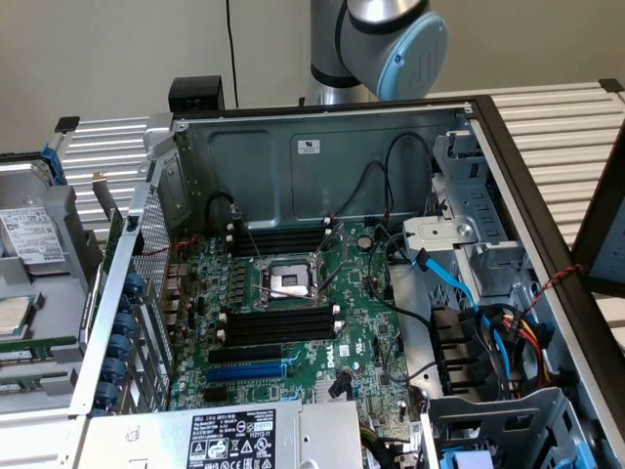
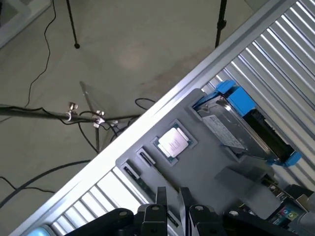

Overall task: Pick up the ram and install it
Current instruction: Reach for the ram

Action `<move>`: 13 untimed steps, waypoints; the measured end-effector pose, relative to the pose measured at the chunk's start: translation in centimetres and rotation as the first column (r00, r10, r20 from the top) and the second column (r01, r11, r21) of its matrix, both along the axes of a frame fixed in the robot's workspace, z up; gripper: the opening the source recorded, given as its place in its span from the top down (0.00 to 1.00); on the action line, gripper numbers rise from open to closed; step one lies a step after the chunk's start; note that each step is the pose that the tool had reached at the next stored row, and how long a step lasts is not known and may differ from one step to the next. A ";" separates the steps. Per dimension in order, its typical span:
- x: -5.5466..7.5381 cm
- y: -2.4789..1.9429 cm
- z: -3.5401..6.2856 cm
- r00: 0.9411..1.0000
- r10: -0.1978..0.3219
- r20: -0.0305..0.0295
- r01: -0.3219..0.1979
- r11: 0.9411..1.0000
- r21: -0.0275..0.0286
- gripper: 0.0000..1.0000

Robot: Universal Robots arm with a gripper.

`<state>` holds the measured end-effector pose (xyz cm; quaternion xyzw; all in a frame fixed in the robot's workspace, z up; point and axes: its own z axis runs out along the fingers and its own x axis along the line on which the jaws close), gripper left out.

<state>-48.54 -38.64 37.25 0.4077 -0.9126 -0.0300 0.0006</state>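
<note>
Gripper (image 2: 172, 192) jaws apart, nothing held — hovers over gray tray (image 2: 211, 169) (CPU chip (image 2: 173, 142) nr it).

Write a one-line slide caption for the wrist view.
Open gripper hovers over a grey tray holding a processor chip and a hard drive in blue brackets.

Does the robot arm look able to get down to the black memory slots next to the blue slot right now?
Probably yes. The case lies open, the memory slots look empty, and no cable crosses them. The arm rises just past the case's far wall.
</note>
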 end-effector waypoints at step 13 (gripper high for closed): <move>0.0 0.00 -0.02 0.975 0.224 0.006 -0.224 0.975 -0.006 0.75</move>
